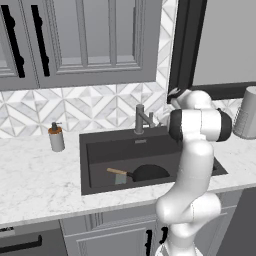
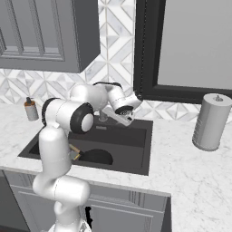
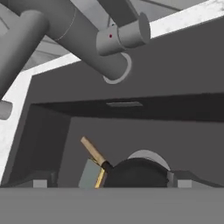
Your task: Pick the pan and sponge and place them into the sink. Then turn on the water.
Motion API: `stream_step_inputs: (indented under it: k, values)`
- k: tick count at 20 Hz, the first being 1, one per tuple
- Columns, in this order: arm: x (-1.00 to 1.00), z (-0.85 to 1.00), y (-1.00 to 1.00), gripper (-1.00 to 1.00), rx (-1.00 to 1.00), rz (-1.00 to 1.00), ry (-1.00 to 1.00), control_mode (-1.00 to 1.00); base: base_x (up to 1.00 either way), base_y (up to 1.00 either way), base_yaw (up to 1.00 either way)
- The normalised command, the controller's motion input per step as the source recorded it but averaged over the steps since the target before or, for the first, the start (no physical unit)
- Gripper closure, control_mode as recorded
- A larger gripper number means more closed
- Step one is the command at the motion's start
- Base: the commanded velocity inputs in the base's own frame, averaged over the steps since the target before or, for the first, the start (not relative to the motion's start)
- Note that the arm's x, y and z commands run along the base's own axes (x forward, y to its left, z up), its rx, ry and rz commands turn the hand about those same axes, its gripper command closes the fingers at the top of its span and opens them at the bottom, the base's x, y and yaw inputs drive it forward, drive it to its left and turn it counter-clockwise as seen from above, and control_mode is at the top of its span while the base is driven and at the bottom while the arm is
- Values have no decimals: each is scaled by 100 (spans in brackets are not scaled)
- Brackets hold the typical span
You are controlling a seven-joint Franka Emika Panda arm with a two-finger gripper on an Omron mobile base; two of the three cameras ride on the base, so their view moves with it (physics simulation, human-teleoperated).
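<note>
Fingers [image 3: 40, 183], hand view: two small tips set wide apart at the lower edge, nothing between them, hovering above the basin. Gripper [image 2: 128, 118], right base view: beside the faucet, over the back of the sink.
Faucet [image 3: 89, 52]: grey metal, spout and lever just ahead of the hand; no stream visible.
Pan [image 3: 136, 174]: black, lying in the sink [image 1: 95, 150], wooden handle angled up and left.
Sponge [image 3: 89, 173]: grey-green with yellow edge, in the sink, touching the pan handle.
Soap dispenser [image 1: 56, 137]: upright on the marble worktop [image 1: 35, 175], left of the sink.
Paper towel roll [image 2: 210, 121]: upright, right of the sink.
</note>
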Motion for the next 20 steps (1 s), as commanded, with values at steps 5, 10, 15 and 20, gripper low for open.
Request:
stream_step_inputs:
  k: [5, 10, 15, 20]
  values:
    - [41, 0, 0, -100, 0, 0, -1, -100, 0, 0, 0]
    - [49, 0, 0, -100, 3, 0, 1, -100, 0, 0, 0]
    - [41, 0, -1, -100, 1, 0, 8, -100, 0, 0, 0]
    - [15, 0, 0, -100, 3, 0, 2, -100, 0, 0, 0]
